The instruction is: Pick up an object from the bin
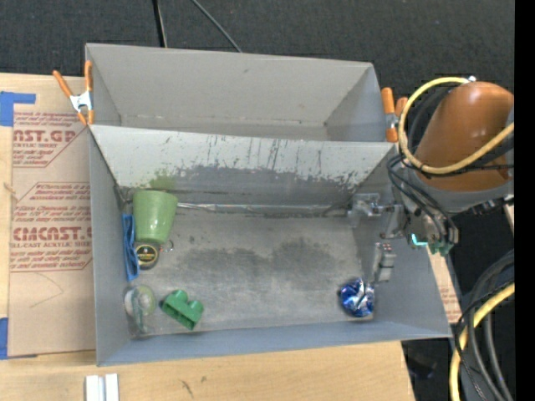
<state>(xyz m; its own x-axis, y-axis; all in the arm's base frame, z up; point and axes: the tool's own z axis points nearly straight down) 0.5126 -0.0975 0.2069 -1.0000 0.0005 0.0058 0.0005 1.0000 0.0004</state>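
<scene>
My gripper (383, 259) hangs low by the bin's right wall, near the front right corner. Just below and to its left lies a small crumpled blue and silver shiny thing (357, 299) on the bin floor, close to the gripper's lower end; whether they touch I cannot tell. Nothing shows held in the gripper.
Along the left wall lie a light green cup (153, 213) on its side, a blue stick-like thing (129, 247), a small round black and yellow thing (146, 255), a clear glass-like thing (140, 305) and a green block (182, 308). The orange-covered arm with cables stands over the right rim.
</scene>
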